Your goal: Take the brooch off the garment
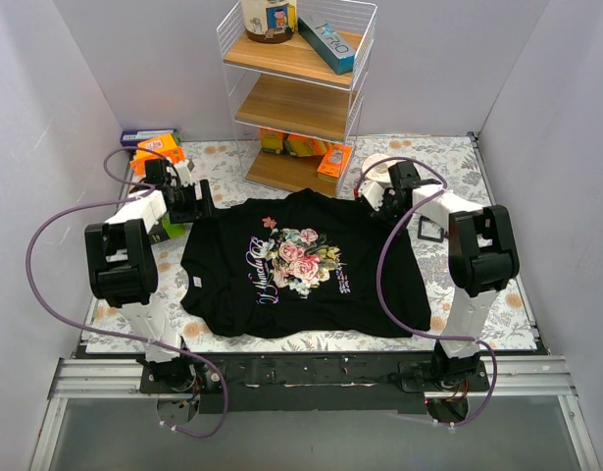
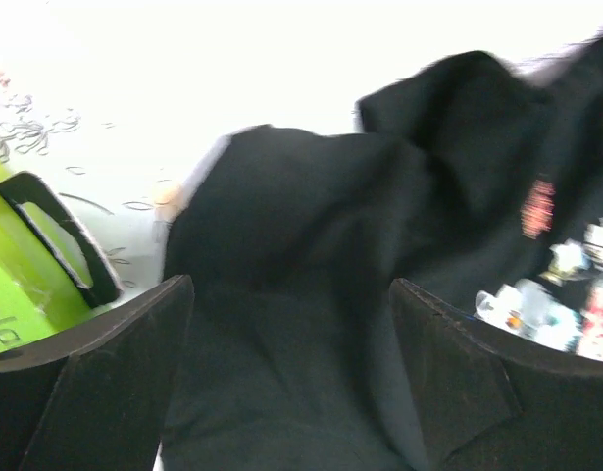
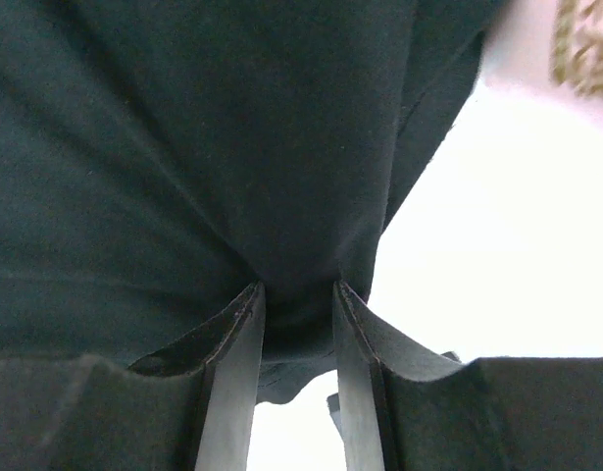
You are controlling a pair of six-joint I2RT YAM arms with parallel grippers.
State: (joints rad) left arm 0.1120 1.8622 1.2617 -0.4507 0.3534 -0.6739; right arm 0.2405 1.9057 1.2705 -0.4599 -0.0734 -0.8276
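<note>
The garment (image 1: 232,285), a black T-shirt with a rose print, lies spread flat on the table. The brooch (image 1: 270,223), a tiny red-pink pin, sits on the chest just above the print; it shows blurred in the left wrist view (image 2: 539,206). My left gripper (image 1: 201,203) is at the shirt's left shoulder, its jaws wide open (image 2: 291,294) over raised black fabric (image 2: 301,245). My right gripper (image 1: 372,199) is at the shirt's right shoulder, part open over a fold of the black fabric (image 3: 183,147) near its edge.
A wire shelf unit (image 1: 296,98) with boxes and snack packets stands behind the shirt. A green box (image 2: 26,265) lies left of the left gripper. A white roll (image 1: 379,165) sits behind the right gripper. The floral tablecloth (image 1: 477,177) covers the table.
</note>
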